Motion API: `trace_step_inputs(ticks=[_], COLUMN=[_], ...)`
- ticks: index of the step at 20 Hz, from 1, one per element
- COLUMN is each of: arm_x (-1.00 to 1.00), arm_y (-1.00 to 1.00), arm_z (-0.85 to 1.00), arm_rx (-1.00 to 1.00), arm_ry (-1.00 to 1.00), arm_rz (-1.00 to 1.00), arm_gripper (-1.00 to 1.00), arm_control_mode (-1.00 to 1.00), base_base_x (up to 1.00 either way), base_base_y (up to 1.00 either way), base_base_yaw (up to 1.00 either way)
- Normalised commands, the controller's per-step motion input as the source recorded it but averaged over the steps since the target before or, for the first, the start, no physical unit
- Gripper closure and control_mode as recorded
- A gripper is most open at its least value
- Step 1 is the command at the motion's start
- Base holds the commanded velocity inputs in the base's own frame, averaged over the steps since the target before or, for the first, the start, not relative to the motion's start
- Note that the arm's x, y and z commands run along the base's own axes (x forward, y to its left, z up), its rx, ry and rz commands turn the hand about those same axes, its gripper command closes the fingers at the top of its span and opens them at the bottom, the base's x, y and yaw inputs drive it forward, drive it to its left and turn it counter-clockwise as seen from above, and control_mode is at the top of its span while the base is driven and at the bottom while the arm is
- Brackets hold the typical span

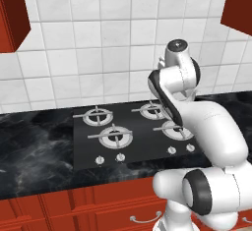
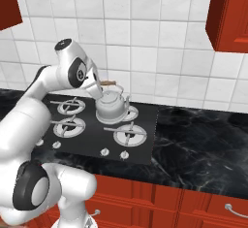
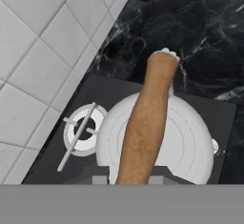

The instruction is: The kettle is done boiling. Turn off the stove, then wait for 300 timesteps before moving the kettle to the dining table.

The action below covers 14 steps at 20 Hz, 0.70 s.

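The step in hand is judged to be the taking-up of the kettle (image 2: pixel 113 105) for its carry to the dining table, the stove's part being presumably done, though the setting of the knobs (image 1: pixel 100 160) cannot be read; in the left base view the stove (image 1: pixel 83 149) is seen set into the black marble table (image 1: pixel 34 146) below the white tiled wall (image 1: pixel 88 43), its two left burners (image 1: pixel 114 136) bare, while the right side of it is covered by the arm; in the right base view the kettle is seen off the rear right burner, which shows bare beside it, with the hand (image 2: pixel 99 91) brought down at its left upper side, onto the orange-brown handle (image 2: pixel 109 82); in the hand view that handle (image 3: pixel 145 127) is seen running up the middle of the frame from between the finger tips, over the kettle's round silvery lid, with a bare burner (image 3: pixel 85 130) to the left; the hand is taken to be clamped on the thick handle, the fingers well apart, though the contact itself is hidden at the frame's lower edge; whether the kettle is lifted off the stove cannot be told; the next move is judged to call for a straight upward lift, the kettle kept level, then a drive to the dining table.
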Motion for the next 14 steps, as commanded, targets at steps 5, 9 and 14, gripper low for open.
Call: trace_step_inputs(ticks=[5, 9, 14], arm_x=[-0.37, -0.39, -0.34], arm_y=[-0.05, -0.09, -0.08], arm_z=[0.05, 0.02, 0.01], arm_rx=[-0.01, 0.00, 0.00], arm_ry=[0.00, 0.00, 0.00], arm_rz=[0.00, 0.00, 0.00], arm_gripper=[1.00, 1.00, 1.00], arm_control_mode=[-1.00, -1.00, -1.00], base_base_x=[0.00, 0.00, 0.00], base_base_y=[0.00, 0.00, 0.00], base_base_yaw=[0.00, 0.00, 0.00])
